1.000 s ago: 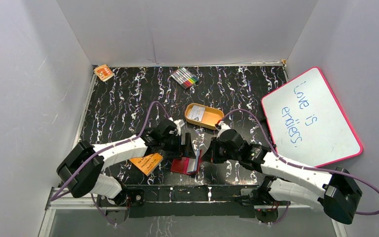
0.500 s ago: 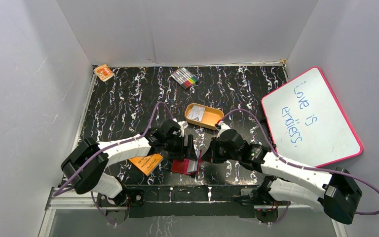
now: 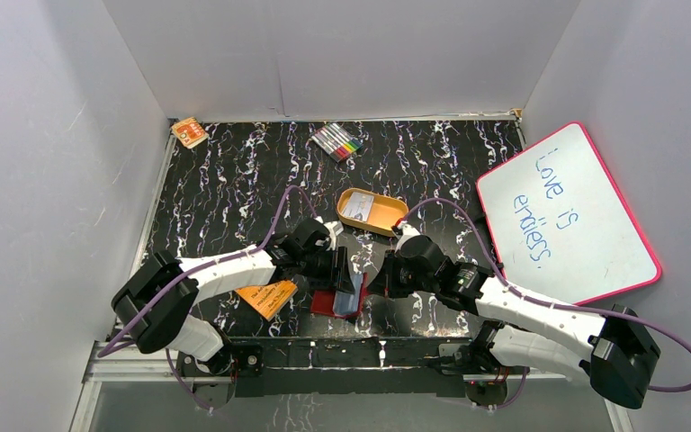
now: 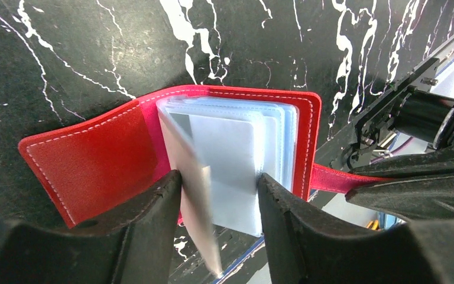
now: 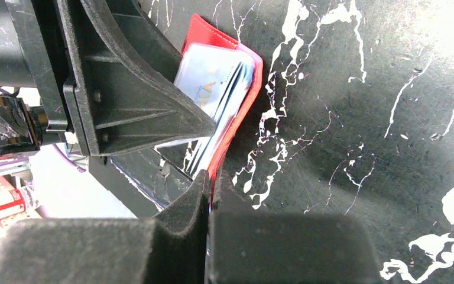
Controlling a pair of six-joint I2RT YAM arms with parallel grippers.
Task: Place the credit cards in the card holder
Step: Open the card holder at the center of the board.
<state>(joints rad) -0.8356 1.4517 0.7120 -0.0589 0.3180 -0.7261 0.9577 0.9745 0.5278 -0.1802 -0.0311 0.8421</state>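
The card holder (image 4: pixel 88 160) is open at the middle of the surface's (image 3: pixel 216 180) near edge, with its clear pockets facing up. The right fingers (image 5: pixel 177 225) are closed on its red edge by the tab, holding it up. The left fingers (image 4: pixel 148 225) stand part-way apart astride a pale card (image 4: pixel 224 160) on the pocket stack, with a blurred leaf beside it — whether they actually press the card I cannot tell.

I judge the step in hand is seating a card in a pocket. Next, the card must slide squarely into a pocket mouth while the holder is kept steady.

Around it are the whiteboard (image 3: pixel 567 216) at the right edge, the oval tin (image 3: pixel 396 214) just beyond the arms, the orange booklet (image 3: pixel 268 297) near the holder's left, and markers (image 3: pixel 337 141) by the far edge. The loose leaves and the crowded fingers are what stand in the way.
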